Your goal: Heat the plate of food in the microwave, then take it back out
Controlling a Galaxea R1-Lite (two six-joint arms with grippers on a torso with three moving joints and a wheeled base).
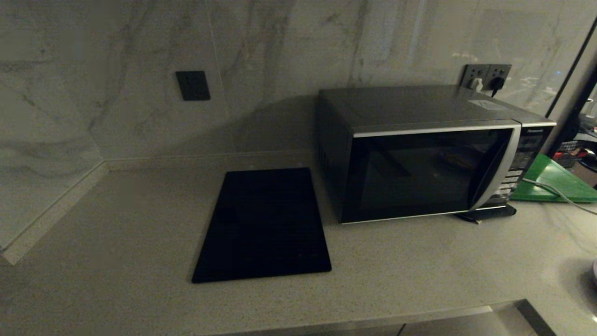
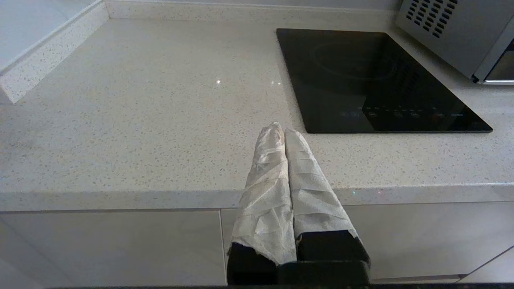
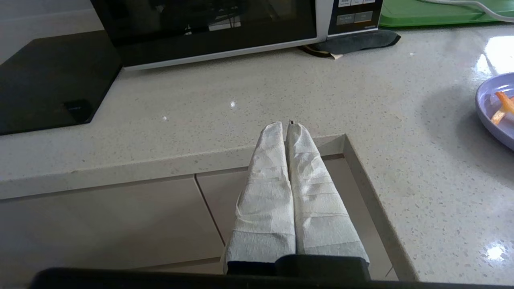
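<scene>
Since neither arm shows up from the head camera, that view only gives the layout: the microwave (image 1: 429, 154) sits on the counter (image 1: 140, 224) with its door shut, a black cooktop (image 1: 263, 226) beside it and a green board (image 1: 555, 179) on its far side. A pale sliver at the frame's right edge may be the plate, but I honestly can't tell from here.

From the left wrist camera, the left gripper (image 2: 283, 130) hangs off the counter's front edge with its wrapped fingers pressed together on nothing. Ahead of the jaws and off to the right is the cooktop (image 2: 373, 80), and past that just a corner of the microwave (image 2: 453, 36). No plate anywhere near this one.

The right wrist camera is the useful one. The right gripper (image 3: 287, 126) is also clenched and empty, at the counter's edge. The plate of food (image 3: 496, 110) lies well off to the right of the jaws, resting on the counter, with the orange sticks running roughly away from the camera. The microwave (image 3: 209, 28) is ahead and a bit left of the jaws. So I'd say the right arm is clearly the nearer one for the plate. Most of the plate is cut off by the frame, so how much food is on it is anyone's guess.
</scene>
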